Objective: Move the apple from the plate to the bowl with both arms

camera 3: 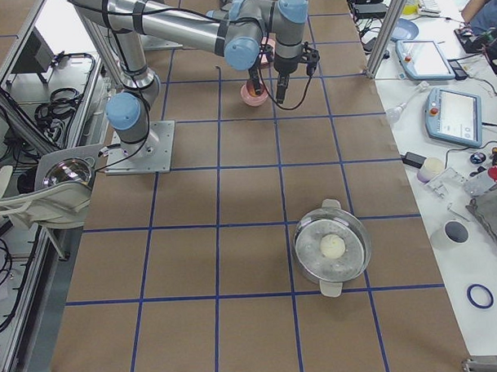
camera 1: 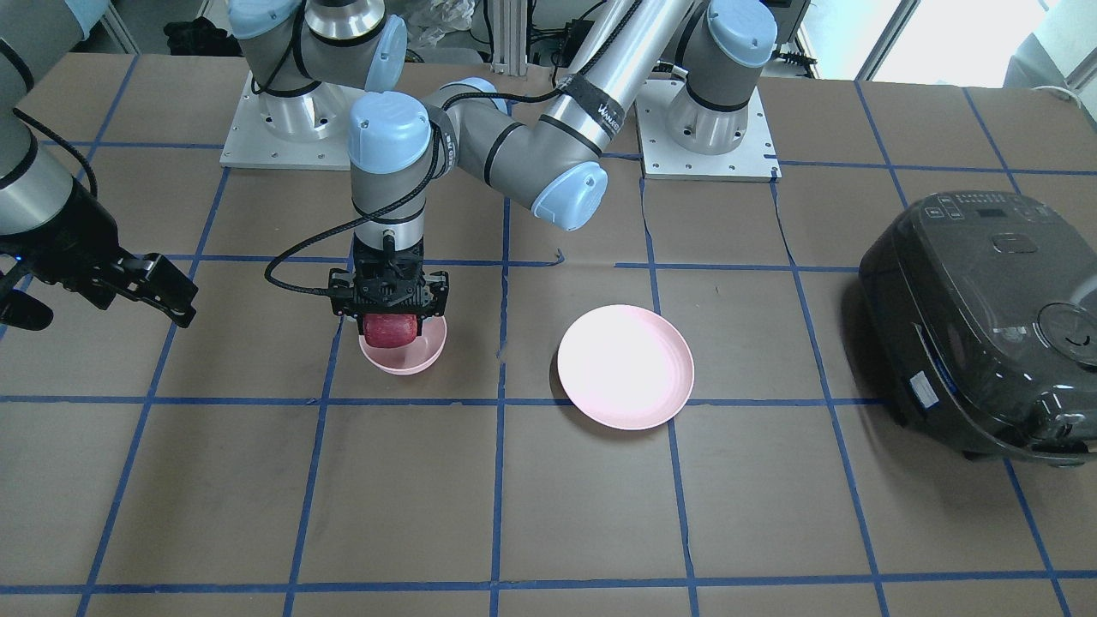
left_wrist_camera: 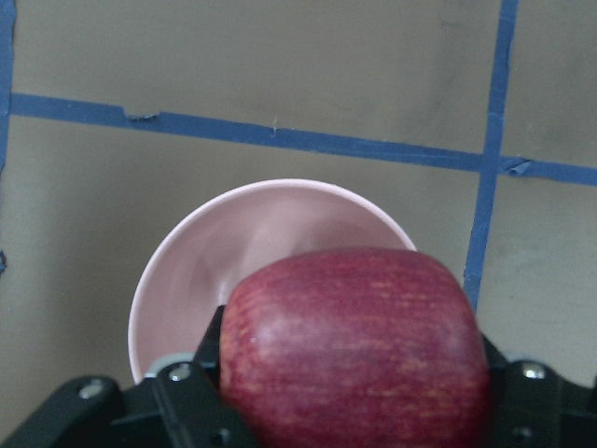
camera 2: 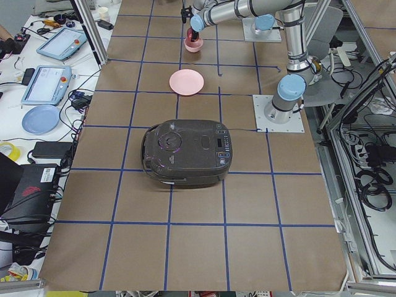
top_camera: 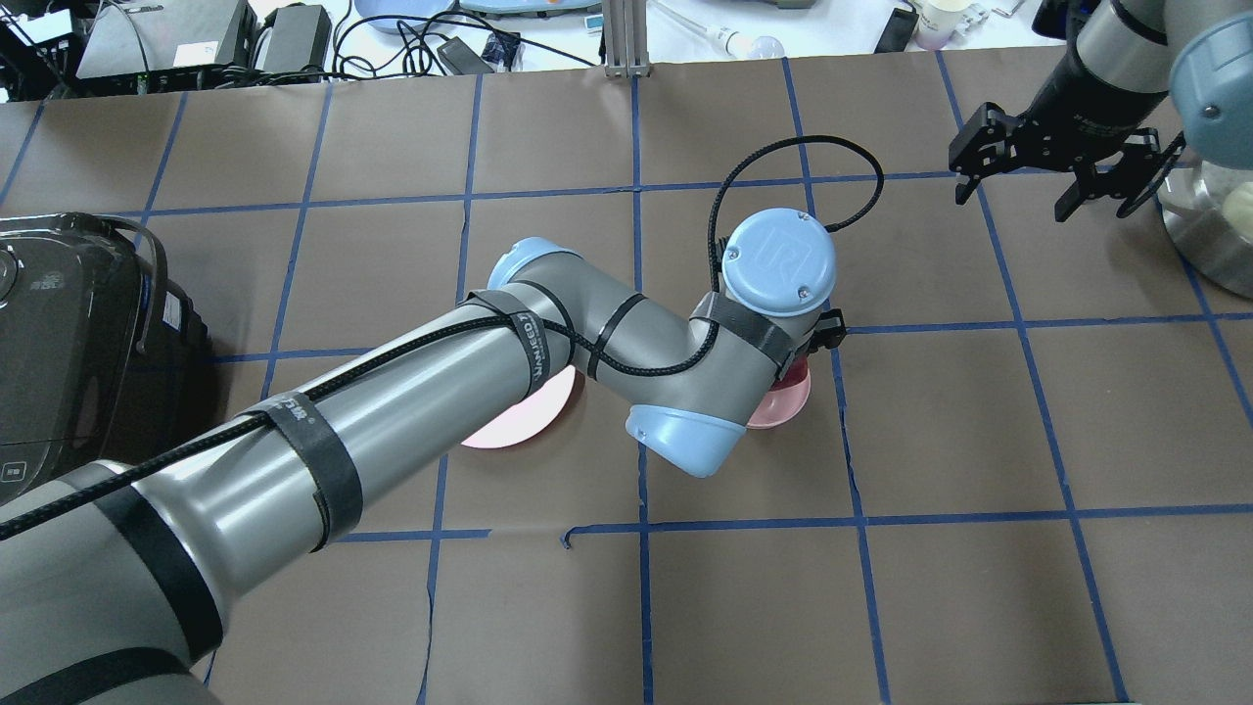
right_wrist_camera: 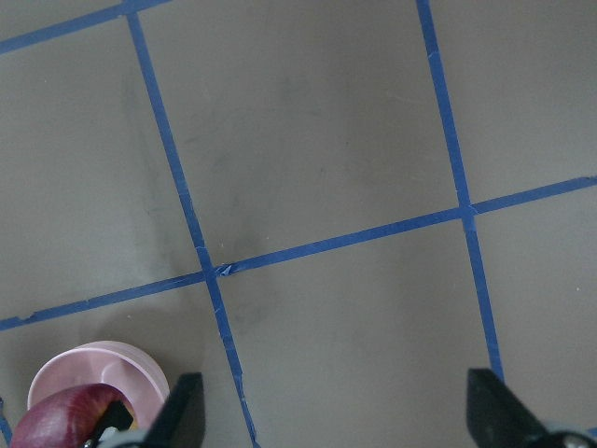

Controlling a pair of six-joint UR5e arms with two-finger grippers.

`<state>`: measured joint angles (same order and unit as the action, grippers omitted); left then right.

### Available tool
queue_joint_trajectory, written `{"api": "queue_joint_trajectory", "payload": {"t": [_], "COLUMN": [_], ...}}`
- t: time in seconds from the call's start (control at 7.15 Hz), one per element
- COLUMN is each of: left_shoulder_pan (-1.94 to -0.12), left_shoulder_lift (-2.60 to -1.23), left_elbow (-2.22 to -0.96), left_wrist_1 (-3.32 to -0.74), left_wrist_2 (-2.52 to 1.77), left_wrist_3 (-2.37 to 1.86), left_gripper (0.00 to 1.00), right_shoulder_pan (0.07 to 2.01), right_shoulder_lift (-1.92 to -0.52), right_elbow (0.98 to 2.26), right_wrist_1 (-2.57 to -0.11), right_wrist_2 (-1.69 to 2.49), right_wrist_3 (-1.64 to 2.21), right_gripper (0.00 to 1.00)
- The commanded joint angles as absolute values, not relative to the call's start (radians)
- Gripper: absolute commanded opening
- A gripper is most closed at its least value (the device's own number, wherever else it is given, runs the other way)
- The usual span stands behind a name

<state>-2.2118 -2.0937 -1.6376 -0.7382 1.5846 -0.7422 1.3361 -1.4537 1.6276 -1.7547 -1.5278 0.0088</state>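
My left gripper [camera 1: 391,324] is shut on the dark red apple [camera 1: 392,332] and holds it just above the small pink bowl [camera 1: 403,356]. In the left wrist view the apple [left_wrist_camera: 354,345] sits between the black fingers [left_wrist_camera: 187,401], over the near part of the bowl [left_wrist_camera: 187,271]. The wide pink plate [camera 1: 626,367] lies empty beside the bowl; in the overhead view the plate [top_camera: 509,431] is mostly hidden under the left arm. My right gripper [top_camera: 1057,181] is open and empty, hovering well away from the bowl [top_camera: 783,409]. The right wrist view shows the bowl [right_wrist_camera: 93,366] and apple [right_wrist_camera: 56,418] at its lower left.
A dark rice cooker [camera 1: 986,326] stands on the table beyond the plate on my left side. A steel pot [camera 3: 332,247] holding a white ball stands on my right side. Blue tape lines mark a grid on the brown table [camera 1: 548,506].
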Motion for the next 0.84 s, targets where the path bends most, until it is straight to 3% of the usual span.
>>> {"api": "queue_joint_trajectory", "payload": {"t": [0.0, 0.14, 0.28, 0.56, 0.7], "left_shoulder_pan": [-2.209, -2.209, -2.209, -2.209, -2.209], "left_shoulder_lift": [-2.103, -2.103, -2.103, -2.105, -2.105], "left_elbow": [-1.658, -1.658, -1.660, -1.655, -1.652], "left_wrist_1": [-0.739, -0.741, -0.741, -0.744, -0.742], "left_wrist_2": [1.588, 1.598, 1.621, 1.621, 1.617], "left_wrist_3": [-0.726, -0.726, -0.723, -0.723, -0.729], "left_gripper": [0.16, 0.16, 0.25, 0.70, 1.00], "right_shoulder_pan": [1.336, 1.336, 1.336, 1.336, 1.336], "right_shoulder_lift": [-1.453, -1.453, -1.453, -1.453, -1.454], "right_elbow": [1.623, 1.623, 1.623, 1.623, 1.621], "right_wrist_1": [-1.770, -1.770, -1.770, -1.770, -1.769], "right_wrist_2": [-1.523, -1.525, -1.525, -1.526, -1.526], "right_wrist_3": [0.011, 0.014, 0.015, 0.015, 0.015], "right_gripper": [1.00, 1.00, 1.00, 1.00, 1.00]}}
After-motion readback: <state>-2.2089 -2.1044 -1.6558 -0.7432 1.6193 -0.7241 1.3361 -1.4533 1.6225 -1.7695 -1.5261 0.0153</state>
